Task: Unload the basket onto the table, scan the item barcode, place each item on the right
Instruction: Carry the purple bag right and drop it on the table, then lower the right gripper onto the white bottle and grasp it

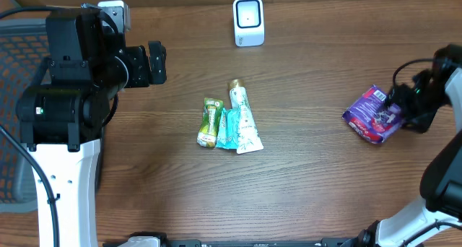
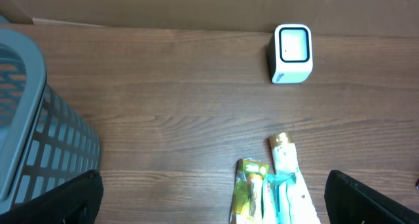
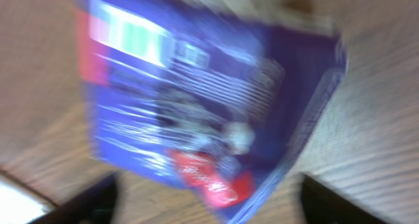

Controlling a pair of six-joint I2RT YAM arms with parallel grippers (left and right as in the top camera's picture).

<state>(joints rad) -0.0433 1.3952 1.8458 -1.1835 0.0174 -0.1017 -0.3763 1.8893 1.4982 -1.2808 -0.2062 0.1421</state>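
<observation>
Wooden tabletop overhead w/ purple pouch [image 1: 372, 115] far right beside right gripper [image 1: 397, 108], scanner [image 1: 249, 21] back centre; L wrist: left gripper [image 2: 213, 204] wide open, empty; R wrist: pouch blurred, jaws spread, not gripping, so regrip squarely, barcode twd scanner

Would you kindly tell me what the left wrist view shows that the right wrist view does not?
Only the left wrist view shows the white scanner, the grey basket and the cluster of green and white sachets. Only the right wrist view shows the purple packet, heavily blurred. Both show the wooden table.
</observation>
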